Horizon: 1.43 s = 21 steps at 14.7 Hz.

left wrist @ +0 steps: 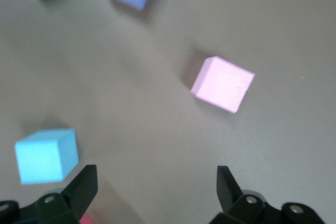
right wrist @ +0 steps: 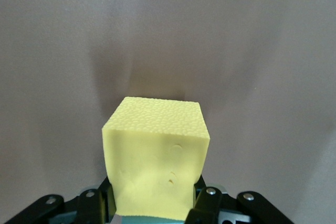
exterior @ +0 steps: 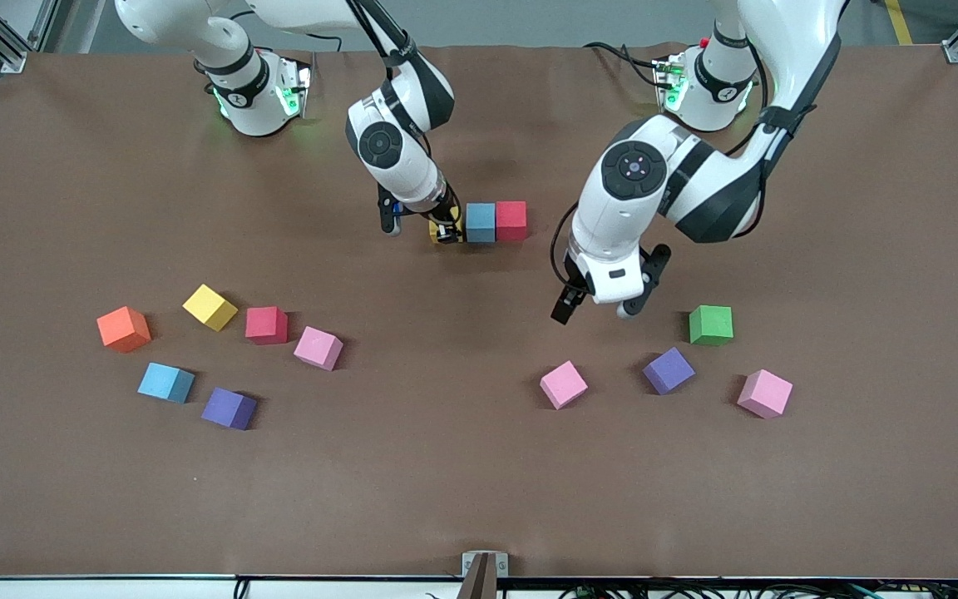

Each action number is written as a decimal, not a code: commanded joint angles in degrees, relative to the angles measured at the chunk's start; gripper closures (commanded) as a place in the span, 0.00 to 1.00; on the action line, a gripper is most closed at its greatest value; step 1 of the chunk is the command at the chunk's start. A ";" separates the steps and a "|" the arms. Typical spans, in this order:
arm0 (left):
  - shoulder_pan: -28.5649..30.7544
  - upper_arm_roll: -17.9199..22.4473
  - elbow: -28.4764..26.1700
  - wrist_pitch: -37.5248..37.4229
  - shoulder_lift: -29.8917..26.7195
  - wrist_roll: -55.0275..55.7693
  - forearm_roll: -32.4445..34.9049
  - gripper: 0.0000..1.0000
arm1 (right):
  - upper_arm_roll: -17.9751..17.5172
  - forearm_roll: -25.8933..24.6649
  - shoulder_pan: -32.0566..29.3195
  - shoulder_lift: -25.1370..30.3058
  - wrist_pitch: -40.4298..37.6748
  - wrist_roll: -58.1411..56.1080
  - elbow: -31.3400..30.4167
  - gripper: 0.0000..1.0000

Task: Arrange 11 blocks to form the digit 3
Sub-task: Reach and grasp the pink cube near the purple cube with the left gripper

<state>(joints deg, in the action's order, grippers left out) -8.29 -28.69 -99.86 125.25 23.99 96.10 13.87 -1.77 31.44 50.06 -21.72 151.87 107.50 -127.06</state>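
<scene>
Right arm seating a yellow cube as third in the row; left arm moves, jaws apart.

Front: right gripper (exterior: 444,231) sits touching blue cube (exterior: 480,222), red cube (exterior: 511,220) next toward the left arm's end. Left gripper (exterior: 595,309) hangs over bare table above pink cube (exterior: 563,384).
Left wrist: pink cube (left wrist: 222,84) lies ahead of the spread fingers (left wrist: 84,186), offset to one side.
Right wrist: jaws clamped on yellow cube (right wrist: 156,157).

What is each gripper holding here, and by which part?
The right gripper is shut on a yellow cube, clamped by two opposite side faces, beside the blue cube. The left gripper is open and holds nothing.
</scene>
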 commanded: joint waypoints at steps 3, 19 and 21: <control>-0.59 3.02 13.88 -1.41 10.88 -15.90 2.48 0.00 | 0.10 1.52 0.83 -0.87 0.79 0.61 0.58 1.00; -2.87 6.72 24.01 7.29 27.52 -22.10 1.86 0.00 | 0.19 1.35 0.74 -1.92 -3.15 2.81 2.34 0.00; -3.05 6.72 24.01 7.90 28.31 -22.19 1.86 0.00 | 0.19 1.44 0.48 -1.92 -4.65 2.89 3.22 0.00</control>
<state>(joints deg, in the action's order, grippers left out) -10.51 -22.35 -77.66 132.47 50.72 74.28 14.92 -1.75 31.59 50.35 -23.28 148.85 109.62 -125.30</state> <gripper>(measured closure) 0.000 0.035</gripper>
